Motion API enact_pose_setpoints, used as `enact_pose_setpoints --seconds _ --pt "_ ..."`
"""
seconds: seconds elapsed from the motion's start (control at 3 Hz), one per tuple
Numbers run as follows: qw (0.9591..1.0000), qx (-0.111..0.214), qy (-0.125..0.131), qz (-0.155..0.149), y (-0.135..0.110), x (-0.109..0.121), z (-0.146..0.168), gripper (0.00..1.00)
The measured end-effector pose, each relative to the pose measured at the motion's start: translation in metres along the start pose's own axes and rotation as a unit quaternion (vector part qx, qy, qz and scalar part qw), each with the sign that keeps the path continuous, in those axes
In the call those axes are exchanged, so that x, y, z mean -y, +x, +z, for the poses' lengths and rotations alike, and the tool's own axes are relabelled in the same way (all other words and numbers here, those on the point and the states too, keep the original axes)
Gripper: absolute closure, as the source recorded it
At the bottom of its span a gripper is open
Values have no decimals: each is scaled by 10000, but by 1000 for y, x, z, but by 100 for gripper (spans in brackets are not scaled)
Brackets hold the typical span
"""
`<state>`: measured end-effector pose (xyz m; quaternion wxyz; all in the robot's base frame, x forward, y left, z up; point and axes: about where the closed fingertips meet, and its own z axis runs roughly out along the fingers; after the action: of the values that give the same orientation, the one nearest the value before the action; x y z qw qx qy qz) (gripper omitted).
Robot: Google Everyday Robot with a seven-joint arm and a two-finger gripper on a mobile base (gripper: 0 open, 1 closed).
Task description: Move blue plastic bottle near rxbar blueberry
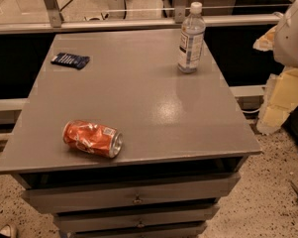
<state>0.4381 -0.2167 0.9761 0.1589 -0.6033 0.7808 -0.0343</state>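
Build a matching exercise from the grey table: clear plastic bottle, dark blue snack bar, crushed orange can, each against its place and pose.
1. tall clear blue-tinted plastic bottle with white cap
2. flat dark navy snack bar wrapper
3. crushed orange metal can

A. on its side, near left
B. upright, far right
C. flat, far left

Pairs: 1-B, 2-C, 3-A. The gripper is at the right edge of the view.
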Motion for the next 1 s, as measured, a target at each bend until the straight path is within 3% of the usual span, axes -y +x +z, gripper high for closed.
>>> enact_pose_setpoints --seconds 0.67,1.0 --pt "9999 62 67 81 1 12 16 0" --pt "9991 113 347 199 -7 45 53 0"
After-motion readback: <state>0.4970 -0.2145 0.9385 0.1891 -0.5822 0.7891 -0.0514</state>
